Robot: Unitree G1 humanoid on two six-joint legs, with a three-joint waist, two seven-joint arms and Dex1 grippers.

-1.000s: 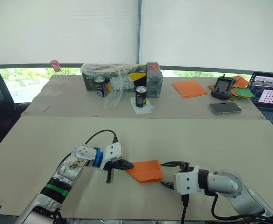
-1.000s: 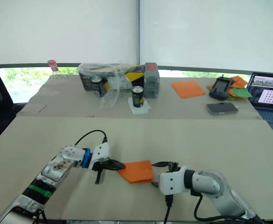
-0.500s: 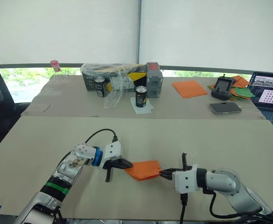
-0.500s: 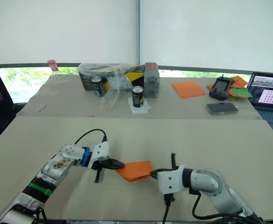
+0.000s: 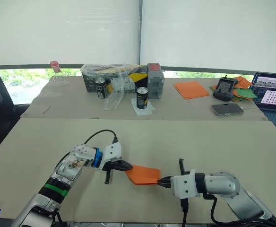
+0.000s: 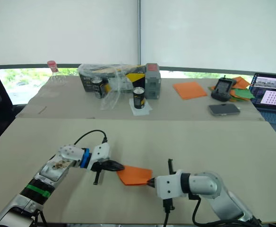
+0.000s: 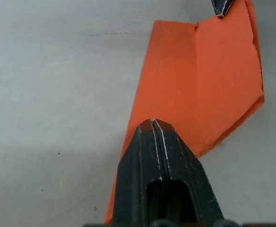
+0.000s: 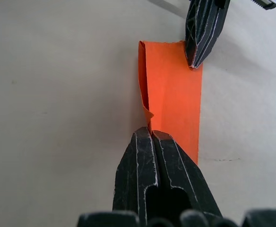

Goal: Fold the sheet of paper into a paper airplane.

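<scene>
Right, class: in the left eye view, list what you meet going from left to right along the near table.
Left gripper, shut → bright-orange folded sheet of paper → right gripper, shut on the paper's edge.

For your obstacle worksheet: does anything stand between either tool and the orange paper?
Nothing visible does. The left tool presses shut on one end of the sheet of paper, and the right tool is shut at its other end.
</scene>
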